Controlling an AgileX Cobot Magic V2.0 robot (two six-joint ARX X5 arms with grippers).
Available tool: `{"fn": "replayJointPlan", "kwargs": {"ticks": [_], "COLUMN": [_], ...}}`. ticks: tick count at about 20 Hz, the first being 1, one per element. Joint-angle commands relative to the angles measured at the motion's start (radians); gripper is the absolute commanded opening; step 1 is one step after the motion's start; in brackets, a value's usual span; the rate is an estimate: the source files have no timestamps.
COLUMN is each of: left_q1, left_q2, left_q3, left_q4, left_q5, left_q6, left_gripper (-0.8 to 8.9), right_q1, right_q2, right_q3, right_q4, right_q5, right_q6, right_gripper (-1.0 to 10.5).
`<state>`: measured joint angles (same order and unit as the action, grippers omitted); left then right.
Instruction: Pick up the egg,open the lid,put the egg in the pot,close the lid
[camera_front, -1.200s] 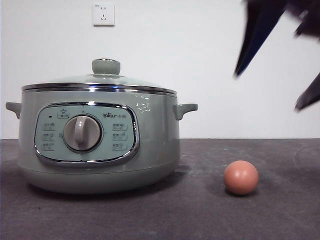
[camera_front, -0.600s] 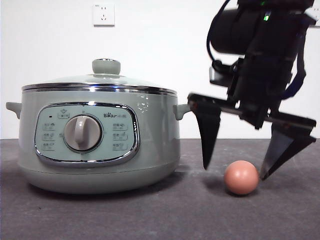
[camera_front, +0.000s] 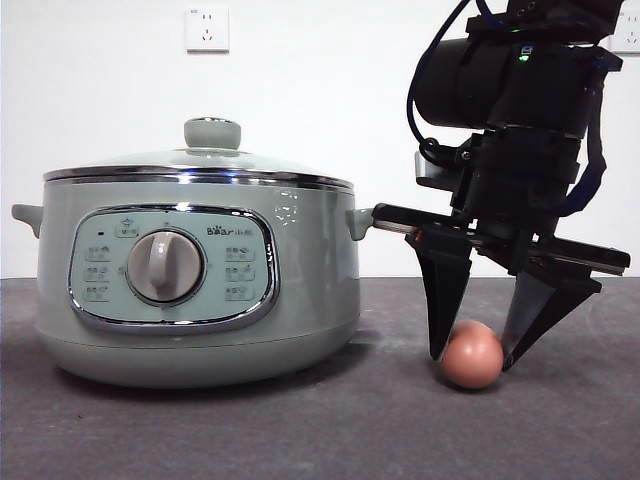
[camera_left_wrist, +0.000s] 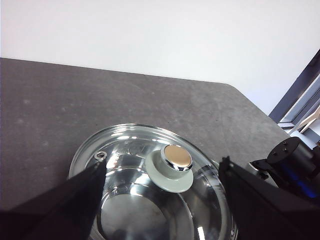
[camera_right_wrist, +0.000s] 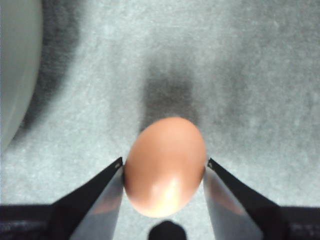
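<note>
Here we see the right gripper (camera_front: 471, 358) down at the counter (camera_front: 300, 430), its two black jaws set on either side of the egg (camera_front: 472, 355) and touching its sides; in the right wrist view the jaw tips press against the reddish-brown shell (camera_right_wrist: 165, 165), so we take the jaws as pinching the egg. The egg sits on the dark counter, to the right of the pot (camera_front: 195, 270) and apart from it. The pot stands on the left of the counter, its grey dial (camera_front: 165, 266) facing us, with the lid (camera_front: 200, 160) seated on top. The left gripper (camera_left_wrist: 160, 200) is held up and back from the pot, and its jaws are spread wide, not yet around the pale green knob (camera_left_wrist: 172, 165), touching neither knob nor glass.
</note>
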<state>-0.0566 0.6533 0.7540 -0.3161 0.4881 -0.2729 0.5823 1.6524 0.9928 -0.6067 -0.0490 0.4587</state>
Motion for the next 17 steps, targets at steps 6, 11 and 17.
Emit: {"fn": "replayJointPlan", "kwargs": {"ticks": [6, 11, 17], "left_q1": [-0.037, -0.139, -0.33], "left_q2": [0.021, 0.137, 0.373], "left_q3": [0.002, 0.008, 0.107], "left_q4": [0.064, 0.145, 0.167], "left_q5": [-0.016, -0.115, -0.317], "left_q6": [0.013, 0.016, 0.151], "left_gripper": [3.81, 3.87, 3.86], "right_q1": [-0.003, -0.034, -0.125], "right_q2": [-0.081, -0.265, -0.441], "right_q3": [0.0, 0.0, 0.0], "right_q4": [-0.013, -0.104, -0.237], "right_q5": [0.037, 0.098, 0.135], "right_q6": [-0.082, -0.158, -0.2], "right_gripper": [-0.1, -0.1, -0.1]}}
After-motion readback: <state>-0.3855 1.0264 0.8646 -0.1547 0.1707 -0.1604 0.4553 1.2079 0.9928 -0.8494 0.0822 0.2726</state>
